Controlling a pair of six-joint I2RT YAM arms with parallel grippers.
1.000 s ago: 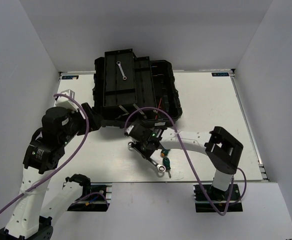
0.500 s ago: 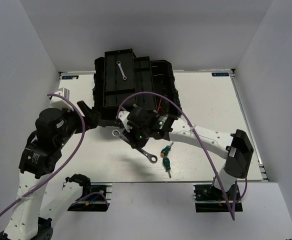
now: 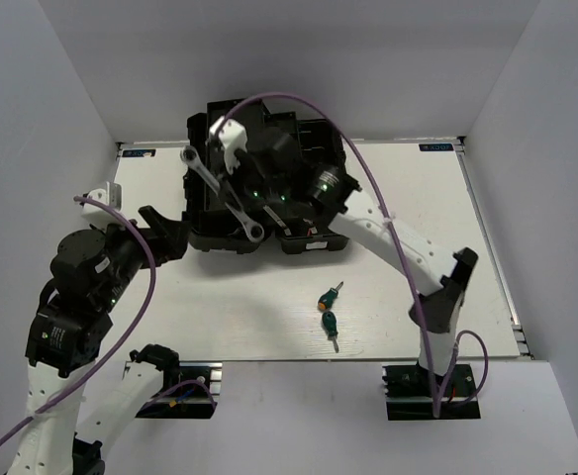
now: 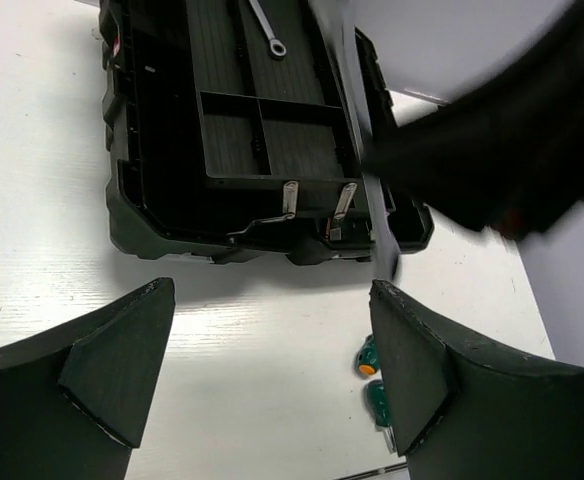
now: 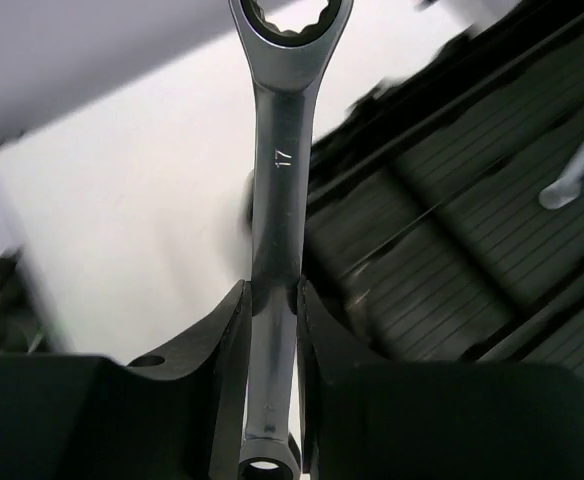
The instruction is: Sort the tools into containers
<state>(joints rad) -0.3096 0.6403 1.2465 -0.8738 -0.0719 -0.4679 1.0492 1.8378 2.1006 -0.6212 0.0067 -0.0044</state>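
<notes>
Spreading across the top view, the white table (image 3: 437, 228) carries the large black plastic toolbox (image 3: 324, 139) at upper centre, its ribbed inner tray lying open. Over the toolbox's left part, the right gripper (image 5: 272, 295) is clamped on the shank of the longer silver metal wrench (image 5: 277, 170), ring end outward. The wrench hangs diagonally above the tray. It looks stiff, smooth and heavy for its size, so a hold across the flats nearer mid-shank would probably stop it pivoting. At the left of that view, the left gripper (image 4: 272, 290) stands wide apart and empty. The short silver wrench (image 4: 265, 28) lies in the tray's far compartment. Two stubby green-handled screwdrivers with orange ends (image 3: 330, 325) lie on the table at lower centre. They look light and apt to roll, so they are best taken by the handle.
</notes>
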